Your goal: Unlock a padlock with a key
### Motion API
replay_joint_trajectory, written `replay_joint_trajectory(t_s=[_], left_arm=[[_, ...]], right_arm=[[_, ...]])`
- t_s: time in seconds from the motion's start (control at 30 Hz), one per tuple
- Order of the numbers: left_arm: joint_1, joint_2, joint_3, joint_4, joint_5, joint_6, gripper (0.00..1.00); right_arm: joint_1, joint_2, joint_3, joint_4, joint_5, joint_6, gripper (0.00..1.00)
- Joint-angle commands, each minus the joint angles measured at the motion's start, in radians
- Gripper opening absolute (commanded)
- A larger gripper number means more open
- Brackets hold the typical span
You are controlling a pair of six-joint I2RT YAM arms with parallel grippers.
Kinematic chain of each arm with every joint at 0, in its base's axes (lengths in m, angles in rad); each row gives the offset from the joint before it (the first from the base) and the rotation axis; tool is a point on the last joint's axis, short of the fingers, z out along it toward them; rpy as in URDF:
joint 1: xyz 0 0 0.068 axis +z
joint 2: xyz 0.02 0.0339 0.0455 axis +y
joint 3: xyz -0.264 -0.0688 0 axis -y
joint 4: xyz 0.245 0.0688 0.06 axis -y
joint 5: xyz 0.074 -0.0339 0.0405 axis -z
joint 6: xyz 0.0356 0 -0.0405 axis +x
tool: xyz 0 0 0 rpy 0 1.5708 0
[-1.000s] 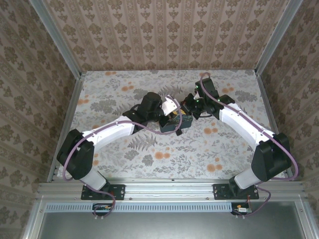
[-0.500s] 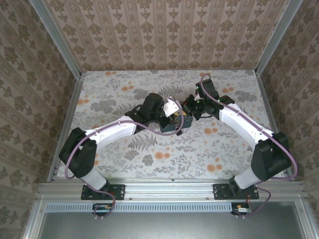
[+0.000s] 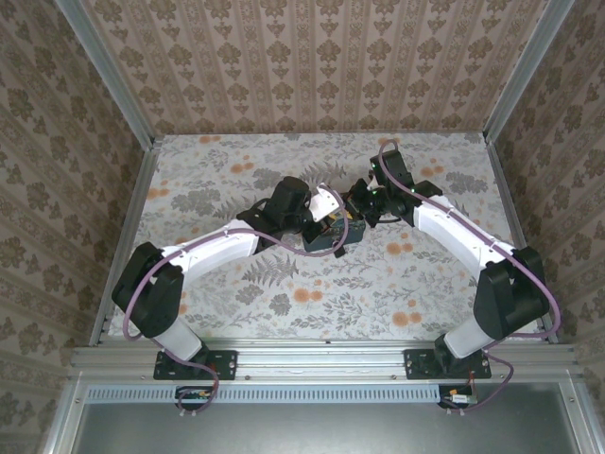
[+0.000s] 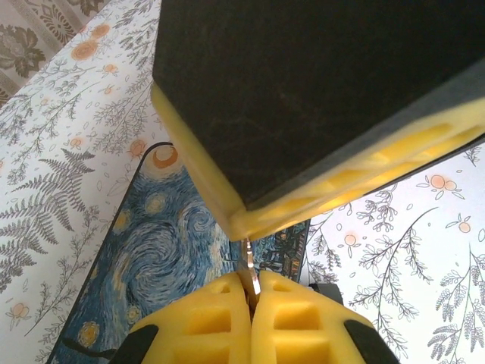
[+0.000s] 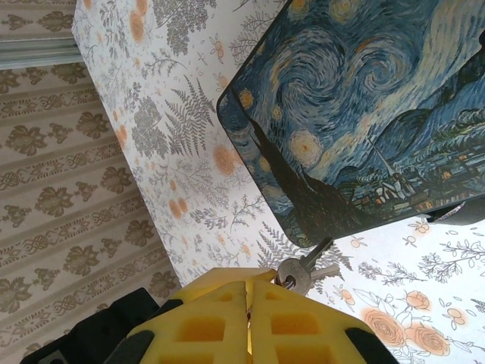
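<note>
- Compared with a second ago not much has changed: the left arm's shoulder and upper link have swung a bit to the right, and its wrist has leaned slightly closer to the other arm
- Both grippers were already bunched together mid-table over the box, and they haven't left that spot
- The right arm looks basically the same, maybe a small shuffle at the shoulder end
- The right gripper (image 5: 248, 294) has its yellow fingers pressed together, with the ring of the keys (image 5: 300, 271) caught at the fingertips
- The keys stick out just past the tips and hang near the edge of the swirly blue box, over the flowery table (image 5: 189, 152)
- The left gripper (image 4: 250, 297) is clamped down on a thin metal sliver (image 4: 250, 267) that pokes straight out between its tips
- Honestly can't tell if that sliver is part of the padlock or a key blade
- Just beyond the sliver, almost touching its end, there's a big black-and-yellow block (image 4: 303, 98), too close to the camera for me to say what it is
- The box sits underneath all of this, with the left fingers right above it
</note>
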Motion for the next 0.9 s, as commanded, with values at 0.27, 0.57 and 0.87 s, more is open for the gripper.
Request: replay_joint_trajectory(t_s=[0.27, 0.57, 0.87], left_arm=[[0.011, 0.062, 0.091, -0.019, 0.026, -0.054, 0.00], [0.018, 0.087, 0.126, -0.021, 0.061, -0.074, 0.00], [0.035, 0.080, 0.113, -0.015, 0.058, -0.086, 0.00]], right_arm=[[0.005, 0.063, 0.075, -0.009, -0.037, -0.065, 0.09], [-0.001, 0.074, 0.113, -0.032, -0.035, -0.090, 0.10], [-0.004, 0.109, 0.129, -0.030, -0.054, -0.097, 0.11]])
